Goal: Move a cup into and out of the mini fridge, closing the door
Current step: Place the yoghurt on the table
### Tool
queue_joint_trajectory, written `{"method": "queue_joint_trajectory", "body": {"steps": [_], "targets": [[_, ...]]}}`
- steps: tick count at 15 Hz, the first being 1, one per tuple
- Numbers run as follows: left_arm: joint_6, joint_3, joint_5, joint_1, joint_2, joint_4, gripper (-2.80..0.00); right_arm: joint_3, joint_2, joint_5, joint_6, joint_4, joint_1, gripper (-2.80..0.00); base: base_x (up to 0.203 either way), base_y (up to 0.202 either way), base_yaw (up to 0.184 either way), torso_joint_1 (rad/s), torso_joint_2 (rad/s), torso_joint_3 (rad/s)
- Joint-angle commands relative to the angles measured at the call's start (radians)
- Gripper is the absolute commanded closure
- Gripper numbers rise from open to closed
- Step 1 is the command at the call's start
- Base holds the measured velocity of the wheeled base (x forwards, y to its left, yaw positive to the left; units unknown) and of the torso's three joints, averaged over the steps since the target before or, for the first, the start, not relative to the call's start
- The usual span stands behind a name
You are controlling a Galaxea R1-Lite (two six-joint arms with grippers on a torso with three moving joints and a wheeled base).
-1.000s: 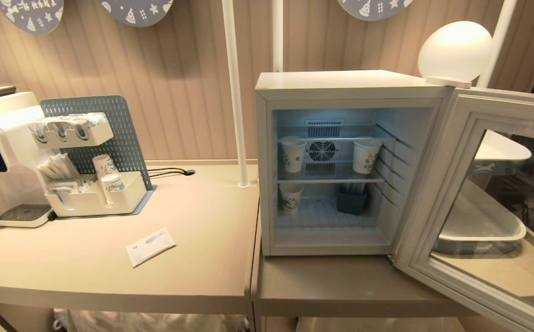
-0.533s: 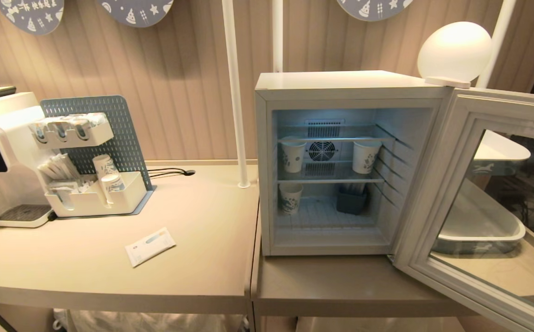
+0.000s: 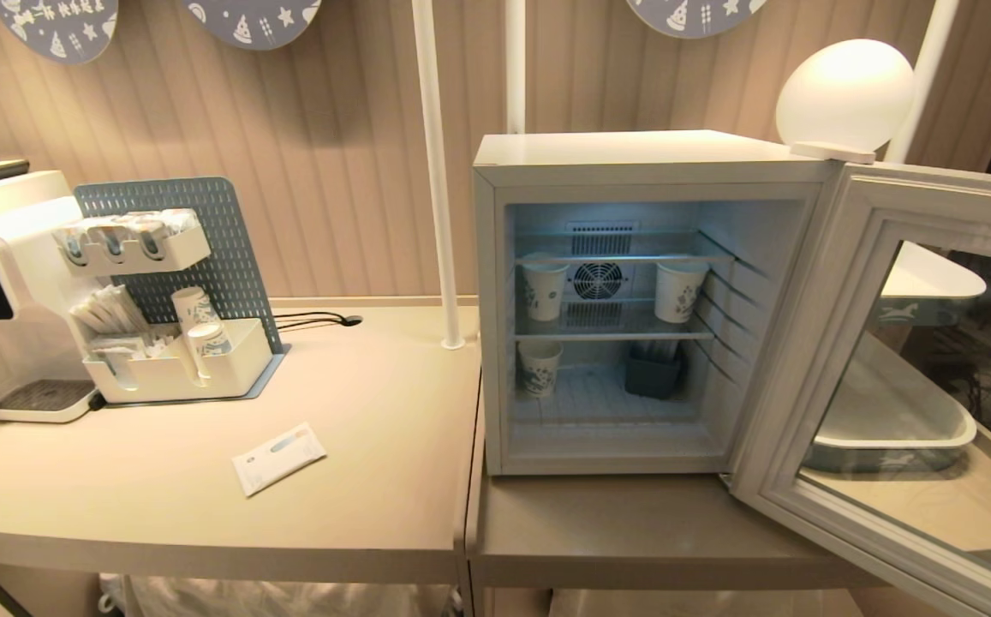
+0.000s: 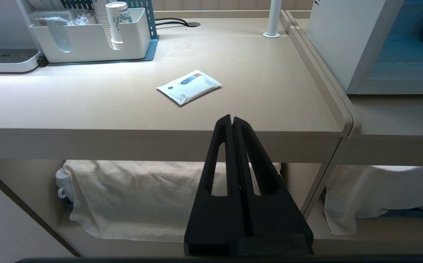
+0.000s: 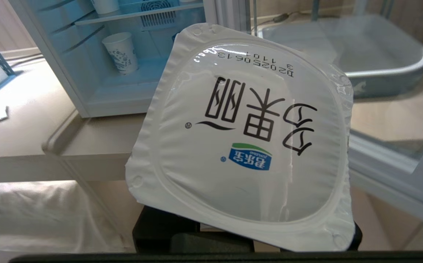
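**One tub in the right gripper, fridge open, nothing placed yet**

Head view: neither arm in frame. Mini fridge [image 3: 632, 300] on the lower table [image 3: 632, 523], door [image 3: 906, 377] swung wide to the right, interior lit. Two tall paper cups [image 3: 544, 290] on the middle shelf, a third plus a dark bin [image 3: 653, 370] on the floor of the cabinet. No yogurt-style tub visible here, so not inside yet.

Left wrist view: left gripper [image 4: 232, 120] pressed together, empty, parked below the edge of the left table [image 4: 87, 109]. White sachet [image 4: 189, 86] flat on top, cup organiser [image 4: 90, 33] at the back. Idle arm.

Right wrist view: cup [image 5: 244, 138] fills the frame, foil lid facing the camera, tilted, held out in front of the open fridge [image 5: 123, 54] and beside the door glass [image 5: 397, 109]. Right gripper almost fully hidden behind the tub; only dark body under the lid rim visible. Pinching the tub, judging by how it sits off any surface.

Handling, as judgement:
- Light, probably thin plastic wall: squeezable, easy to crush.
- Foil lid soft and puncturable, overhanging rim flimsy: no grip there.
- Best hold across the side wall, under the lid rim.
- Smooth sides, likely slippery if cold or damp.
- Needs to go level before set-down on wire shelf, narrow base may rock on the wires.
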Motion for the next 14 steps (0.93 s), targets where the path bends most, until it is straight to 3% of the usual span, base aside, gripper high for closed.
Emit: {"method": "queue_joint_trajectory", "body": {"steps": [1,5,14], "targets": [[0.0,0.0,0.002,0.0,0.001,0.001,0.0,0.007,0.0,-0.002,-0.063,-0.002,0.0,0.0,0.0,0.0,0.0,0.0,0.0,0.0],[0.0,0.0,0.0,0.0,0.001,0.001,0.0,0.016,-0.002,-0.039,-0.146,0.031,0.001,0.0,0.0,0.0,0.0,0.0,0.0,0.0],[-0.002,0.0,0.002,0.0,0.001,0.0,0.0,0.014,0.001,-0.053,-0.14,0.052,0.002,0.0,0.0,0.0,0.0,0.0,0.0,0.0]]}}
